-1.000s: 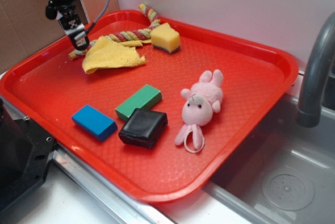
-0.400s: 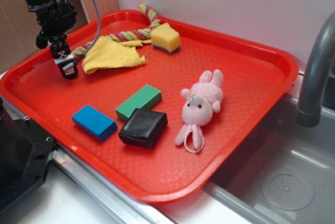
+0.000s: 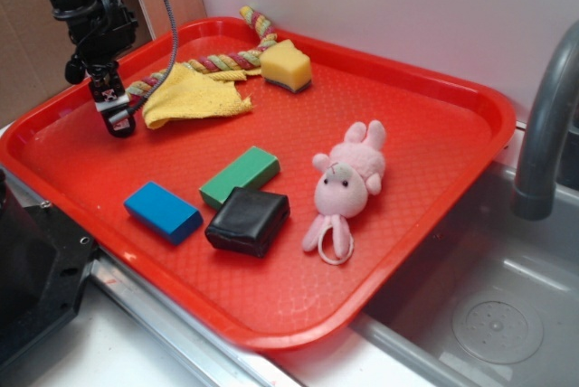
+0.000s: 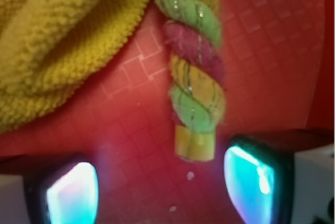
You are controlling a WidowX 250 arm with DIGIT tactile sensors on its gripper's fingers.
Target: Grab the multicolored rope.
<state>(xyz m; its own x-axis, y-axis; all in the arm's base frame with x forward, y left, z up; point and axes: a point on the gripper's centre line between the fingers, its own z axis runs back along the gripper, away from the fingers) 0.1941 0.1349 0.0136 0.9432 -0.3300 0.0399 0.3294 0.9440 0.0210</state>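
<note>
The multicolored rope [image 3: 222,61] lies along the far left of the red tray [image 3: 488,98], partly under a yellow cloth [image 3: 194,93]. Its near end pokes out beside the cloth. My gripper [image 3: 113,117] hangs low over the tray just left of that end, pointing down. In the wrist view the rope [image 4: 194,77] shows twisted green, pink and yellow strands, and its taped yellow tip sits just ahead of the gap in my gripper [image 4: 162,192]. The jaws are open, with nothing between them. The cloth [image 4: 63,41] fills the upper left.
A yellow sponge [image 3: 286,65] sits by the rope at the back. A green block [image 3: 240,174], blue block [image 3: 163,211], black block [image 3: 248,220] and pink plush toy [image 3: 348,184] lie mid-tray. A grey faucet [image 3: 543,134] and sink [image 3: 488,315] are at right.
My gripper has moved left and down from above the rope's end to low over the tray's left side. It has barely shifted in the last half second.
</note>
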